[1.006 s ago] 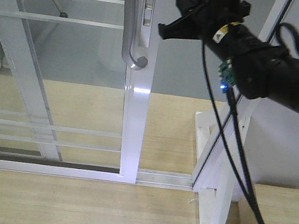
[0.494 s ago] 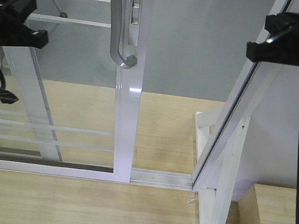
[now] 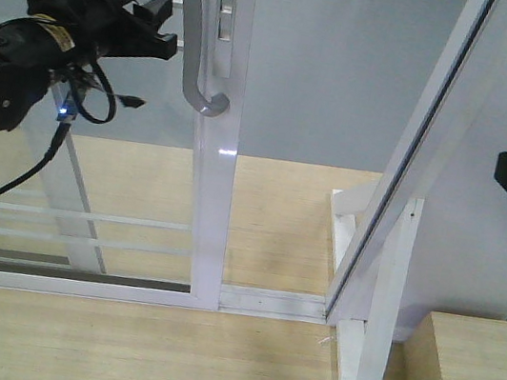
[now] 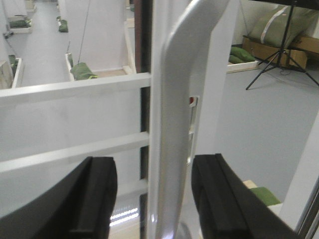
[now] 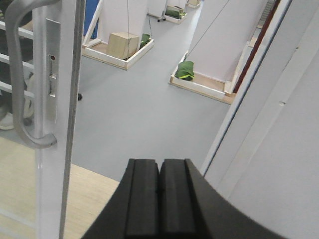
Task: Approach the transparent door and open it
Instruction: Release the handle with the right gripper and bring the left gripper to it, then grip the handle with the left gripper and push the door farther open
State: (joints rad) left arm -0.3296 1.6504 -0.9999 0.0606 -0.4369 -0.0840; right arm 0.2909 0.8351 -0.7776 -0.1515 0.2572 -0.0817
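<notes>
Door: transparent door [image 3: 215, 203], a tall clear-glass panel in a smooth white metal frame with thin horizontal bars. Its edge stile carries the handle, and an open gap lies to the handle's right.
Floor: pale wood-grain floor [image 3: 114, 341] below the handle.
Post: white post [image 3: 404, 204], well to the right of the handle across the gap.
Left reach: black left arm [image 3: 10, 79] comes in from the handle's left at handle height, with a blue light [image 3: 61, 111] glowing under it.
Left claw: left gripper [image 4: 155, 199], its black fingers [image 4: 94, 199] spread apart, lined up with the handle but still short of it, not touching it yet.
Right claw: right gripper [image 5: 159, 194], pads pressed together on nothing, pointing into the gap right of the handle.
Handle: grey handle [image 3: 199, 46], a smooth metal bar curling into a J hook at its lower end.
Lock: narrow lock plate [image 3: 225, 22] just right of the handle, with a small red mark.
Label: yellow sticker [image 3: 51, 35] on the left arm, left of the handle; print too small to read.
</notes>
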